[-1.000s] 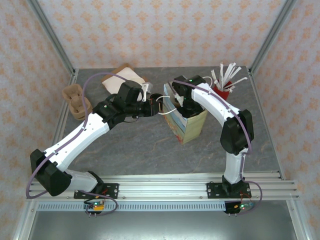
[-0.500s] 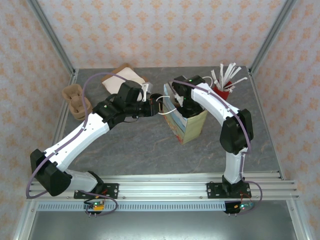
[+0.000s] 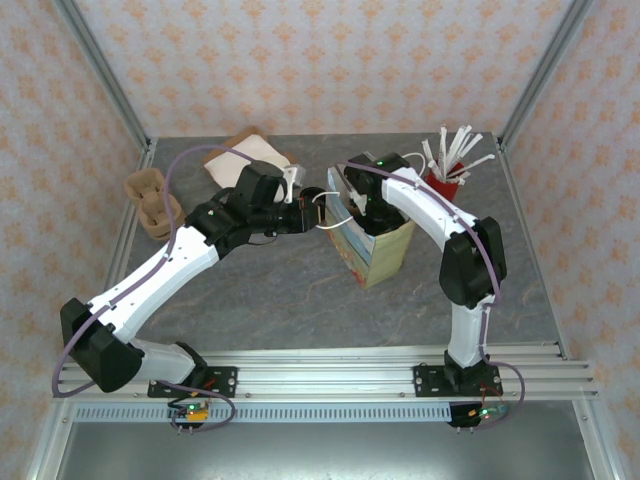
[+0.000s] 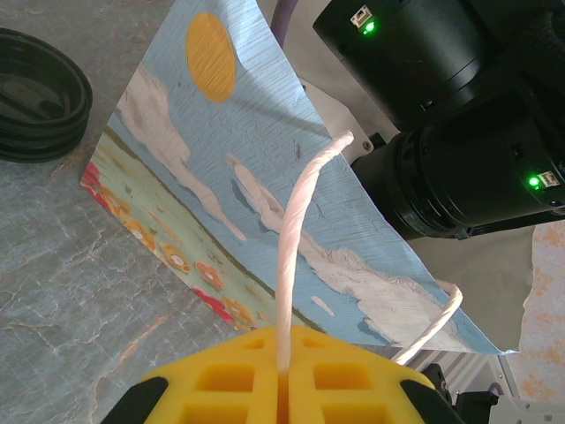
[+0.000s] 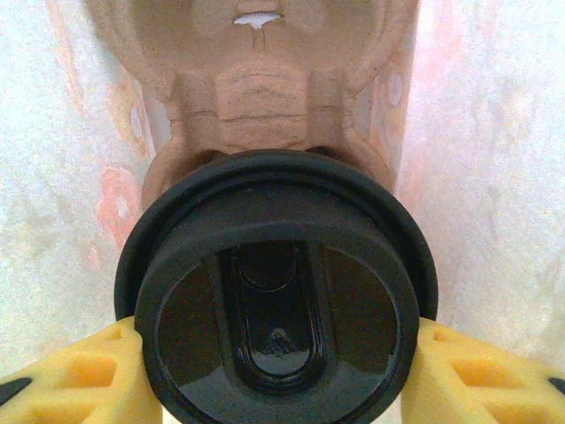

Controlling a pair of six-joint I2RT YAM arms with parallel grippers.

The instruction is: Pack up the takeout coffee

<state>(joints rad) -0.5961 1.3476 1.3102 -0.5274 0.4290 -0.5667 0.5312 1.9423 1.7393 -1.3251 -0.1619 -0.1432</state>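
Right tool [image 5: 275,340] part-closed, yellow fingers [image 5: 75,375] pressed against both sides of the takeout coffee [image 5: 278,283] lid, down inside the paper bag [image 3: 388,255], pulp carrier [image 5: 256,97] just past it. Left tool [image 4: 282,380] pinched tight on the bag's white handle [image 4: 296,238]. Bag upright on counter [image 3: 280,290].

Grey stone-patterned table [image 3: 280,290] with an upright paper bag [image 3: 378,255] near its centre. The bag face carries printed blue sky, white clouds, a yellow sun and a strip of flowers; a twisted white handle [image 4: 296,238] arches over it. Stacked black lids [image 4: 35,93] lie near the bag. Left edge: moulded pulp carrier [image 3: 150,205]. Back: flat brown paper [image 3: 240,150]. Back right: red cup of white straws [image 3: 442,183]. Right wrist view: pulp tray [image 5: 256,79] between pale paper walls
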